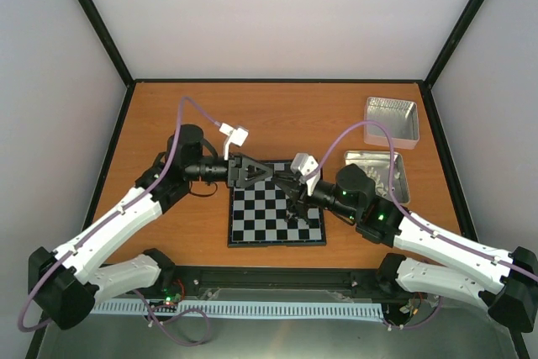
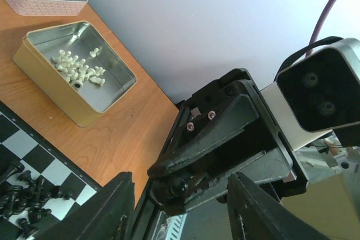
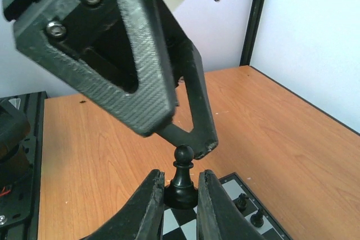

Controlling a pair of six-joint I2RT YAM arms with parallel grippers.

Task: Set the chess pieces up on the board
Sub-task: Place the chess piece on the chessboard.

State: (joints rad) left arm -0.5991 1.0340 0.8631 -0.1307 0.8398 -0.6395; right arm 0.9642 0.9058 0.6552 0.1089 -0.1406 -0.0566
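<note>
The board (image 1: 252,224) lies at the table's middle. My right gripper (image 3: 180,195) is shut on a black pawn (image 3: 183,175), upright between its fingers over the board's edge (image 3: 225,181). My left gripper (image 2: 180,217) is open, its fingers (image 2: 107,212) spread either side of the right gripper. In the right wrist view, one left fingertip (image 3: 202,141) sits close beside the pawn's head. The pawn's head also shows in the left wrist view (image 2: 179,184). A heap of black pieces (image 2: 25,195) lies on the board. In the top view the left gripper (image 1: 266,170) and the right gripper (image 1: 291,197) meet over the board's far edge.
An open tin (image 2: 34,71) holding cream-white pieces (image 2: 79,68) stands right of the board, also in the top view (image 1: 402,176). A second tin (image 1: 391,119) stands behind it. Two more black pieces (image 3: 250,207) stand near the board's edge.
</note>
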